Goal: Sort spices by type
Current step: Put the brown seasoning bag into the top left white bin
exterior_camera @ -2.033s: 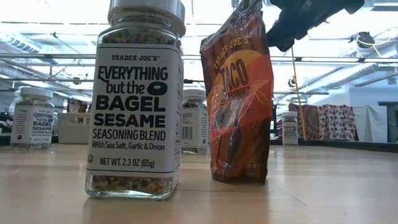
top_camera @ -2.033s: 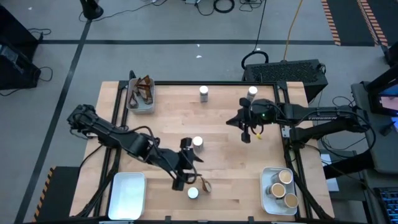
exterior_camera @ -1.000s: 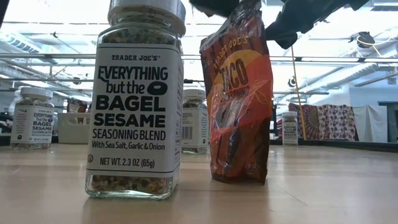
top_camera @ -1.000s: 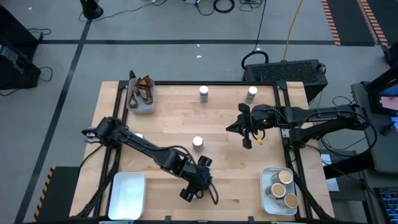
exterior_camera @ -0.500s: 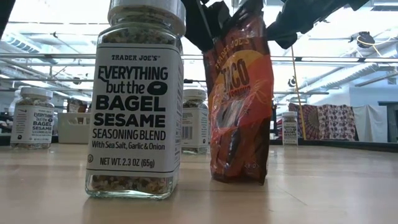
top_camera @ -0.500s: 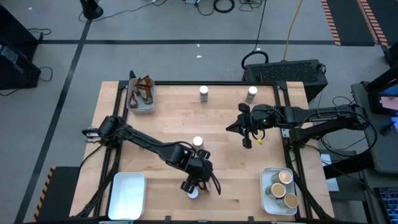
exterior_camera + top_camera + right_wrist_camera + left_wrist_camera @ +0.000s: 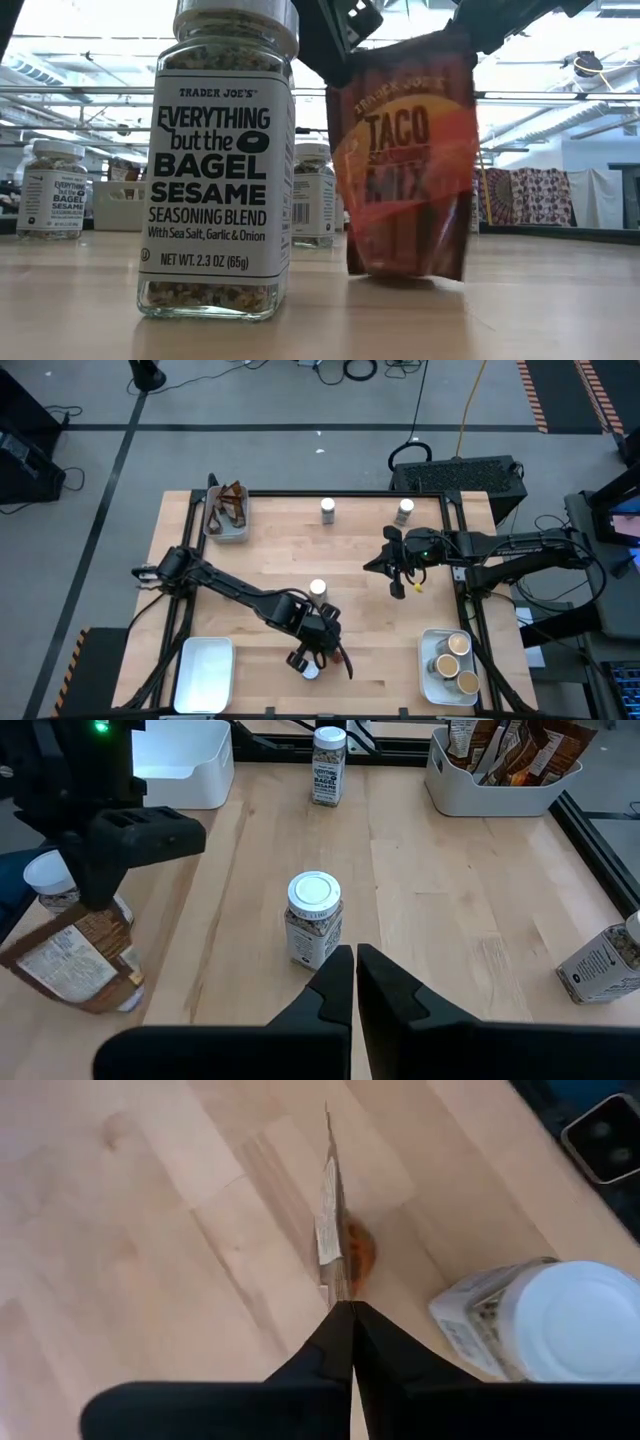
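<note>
A dark orange-brown taco mix sachet (image 7: pixel 405 180) stands near the table's near edge, with my left gripper (image 7: pixel 320 648) shut on its top. Just beside it stands a white-lidded jar (image 7: pixel 311 671), which fills the low view as a bagel seasoning jar (image 7: pixel 220 170). Another white-lidded jar (image 7: pixel 318 589) stands mid-table, and two more (image 7: pixel 328 510) (image 7: pixel 404 510) stand at the far edge. My right gripper (image 7: pixel 397 588) hovers shut and empty above the table's right half, near the mid-table jar (image 7: pixel 314 920). My left gripper pinches the sachet's top edge (image 7: pixel 333 1280) between its two fingers, near one corner. The fingers (image 7: pixel 340 1330) come from above, pointing down. The sachet hangs below them, slightly tilted; whether its bottom edge (image 7: pixel 405 272) still touches the table, I cannot tell.
A white tray (image 7: pixel 228 525) with several sachets sits at the far left corner. An empty-looking white tray (image 7: pixel 205 675) is at the near left. A tray (image 7: pixel 432 675) with tan-lidded jars is at the near right. Bare wood lies between the jars mid-table.
My left gripper has come down over the sachet near the table's near edge and shut on its top edge. The sachet has turned about, so its broad printed face now points toward the near edge, and its bottom has shifted a little.
</note>
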